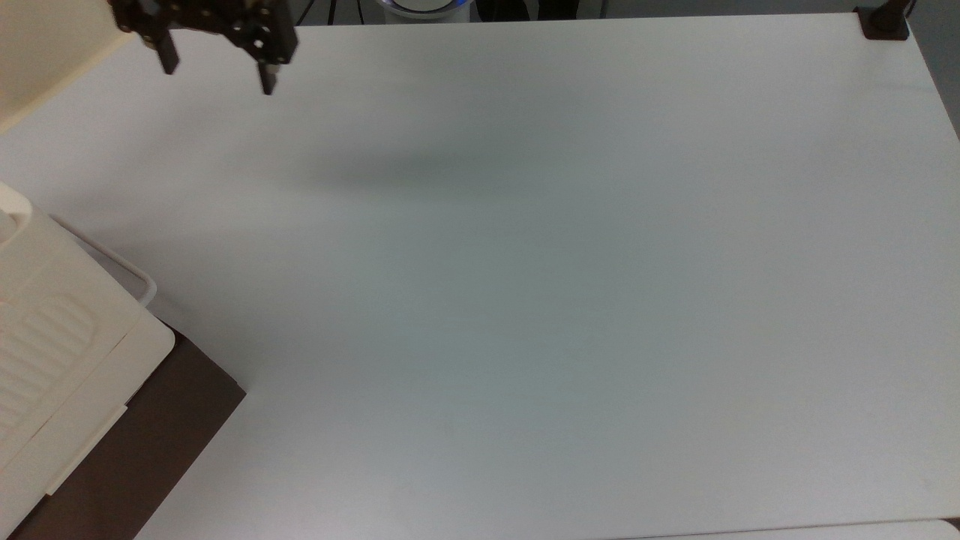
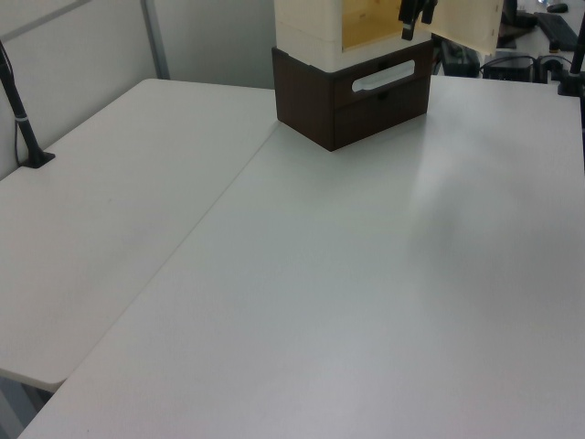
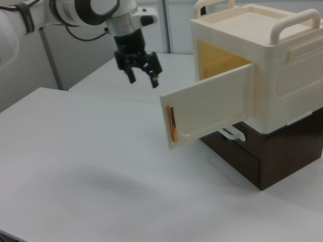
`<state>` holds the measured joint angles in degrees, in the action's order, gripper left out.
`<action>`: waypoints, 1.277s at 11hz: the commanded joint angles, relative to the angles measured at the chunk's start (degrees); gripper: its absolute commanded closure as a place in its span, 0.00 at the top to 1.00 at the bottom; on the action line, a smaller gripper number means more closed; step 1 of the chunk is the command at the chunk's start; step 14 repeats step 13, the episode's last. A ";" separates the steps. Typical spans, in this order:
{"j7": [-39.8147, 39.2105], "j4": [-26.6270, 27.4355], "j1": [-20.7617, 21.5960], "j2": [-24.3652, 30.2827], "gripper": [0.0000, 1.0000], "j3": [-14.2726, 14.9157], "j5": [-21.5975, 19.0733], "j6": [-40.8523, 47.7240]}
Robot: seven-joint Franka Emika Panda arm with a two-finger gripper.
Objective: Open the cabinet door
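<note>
Cabinet (image 3: 275, 75): large cream-white plastic box with looped carry handles on top and ribbed grooves embossed in its faces. It stands on a dark brown slab-like base (image 3: 275, 154), at one edge of the white tabletop (image 1: 562, 300).

Cabinet door (image 3: 209, 111): flat cream-yellow plastic panel, raised rim, short orange strip (image 3: 171, 123) near its free edge. It is hinged to the cabinet's front and stands swung well out from it, baring the yellow interior (image 3: 217, 55). In the left view the door (image 2: 471, 23) hangs out to the cabinet's right. By its present angle the opening looks done or close to done.

Gripper (image 3: 142, 75): black two-finger pincer on a white arm (image 3: 75, 10). It hangs in the air off the cabinet's open front, clear of the door's free edge and touching nothing. The fingers are spread apart with nothing between them; the top view shows the gripper (image 1: 217, 71) with the same wide gap.

Handling, as a judgement: the door looks thin, light and stiff, swinging freely on its hinge, its smooth plastic likely slippery. The best hold is the free edge by the orange strip, farthest from the hinge; a gentle push on the inner face should also move it. Force against the hinge could strain it or shift the cabinet on its base.
</note>
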<state>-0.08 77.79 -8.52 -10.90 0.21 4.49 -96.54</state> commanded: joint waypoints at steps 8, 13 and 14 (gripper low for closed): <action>7.46 14.49 10.72 9.06 1.00 -1.36 -0.27 3.11; 7.47 14.58 11.24 8.62 1.00 -1.36 0.08 3.37; 7.47 14.58 11.24 8.62 1.00 -1.36 0.08 3.37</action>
